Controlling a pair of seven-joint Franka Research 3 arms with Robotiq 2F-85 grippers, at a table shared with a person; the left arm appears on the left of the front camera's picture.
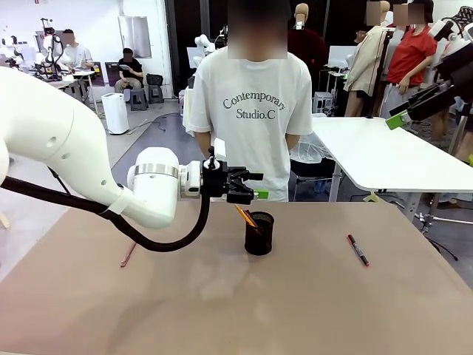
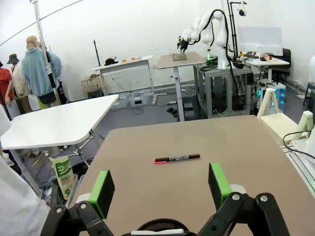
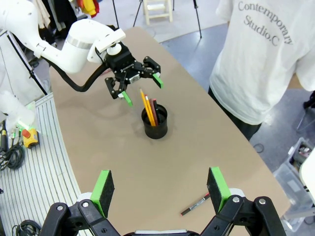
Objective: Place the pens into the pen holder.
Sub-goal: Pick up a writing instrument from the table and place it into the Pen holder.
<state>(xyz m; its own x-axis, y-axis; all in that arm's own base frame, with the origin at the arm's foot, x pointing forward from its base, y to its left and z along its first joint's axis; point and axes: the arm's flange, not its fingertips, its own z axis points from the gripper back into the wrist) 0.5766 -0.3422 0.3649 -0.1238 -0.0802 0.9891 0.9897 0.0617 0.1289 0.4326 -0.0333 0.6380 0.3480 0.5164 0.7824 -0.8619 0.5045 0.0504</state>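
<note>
Left end effector (image 1: 255,188) is hovering wide open and empty just above the pen holder (image 1: 259,235), where the yellow pencil (image 1: 244,216) is leaning up-left. Right end effector (image 3: 160,189) is gaping empty. Marker (image 1: 358,250) is lying on the counter (image 1: 222,310) rightward, running near-to-far.

The pen holder (image 2: 162,226) was cut off by the left wrist view's bottom edge; print on the marker (image 2: 176,158) was too small to be read.

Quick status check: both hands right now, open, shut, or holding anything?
Left hand: open, holding nothing, near the pen holder.
Right hand: open, holding nothing.
</note>
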